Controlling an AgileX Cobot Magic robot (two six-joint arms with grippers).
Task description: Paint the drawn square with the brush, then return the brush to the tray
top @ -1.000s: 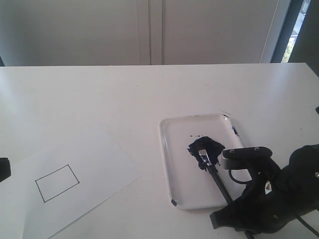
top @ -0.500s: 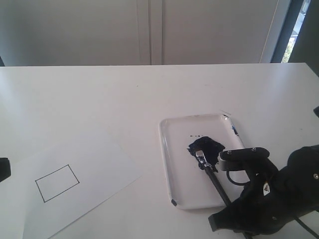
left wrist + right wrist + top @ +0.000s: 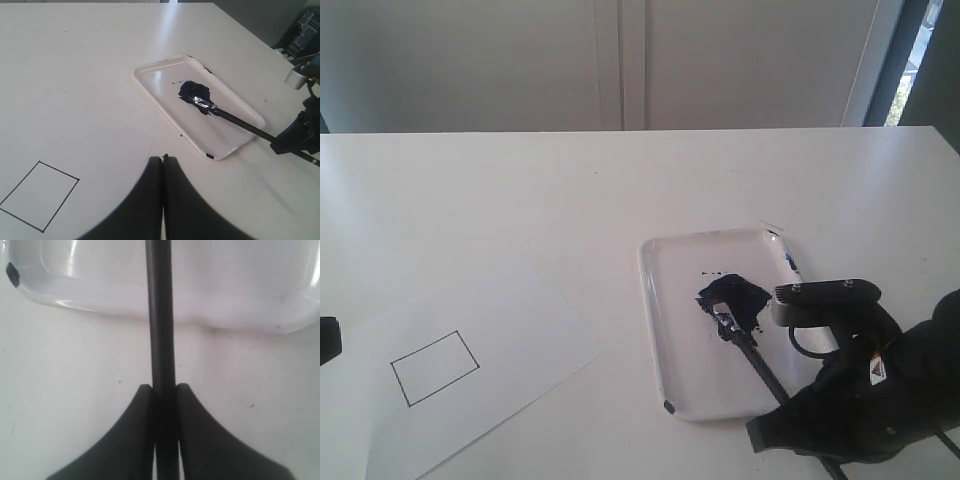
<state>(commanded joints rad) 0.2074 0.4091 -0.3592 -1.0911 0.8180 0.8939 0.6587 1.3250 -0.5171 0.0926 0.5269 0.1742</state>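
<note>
The brush [image 3: 752, 355] slants, bristles at tray [image 3: 653, 300] middle.

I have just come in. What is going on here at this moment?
The right gripper is shut on the handle of the brush. The bristles lie in the navy paint in the tray. The square on the paper is blank, so no painting is done yet. The left gripper is shut and holds nothing.
</note>
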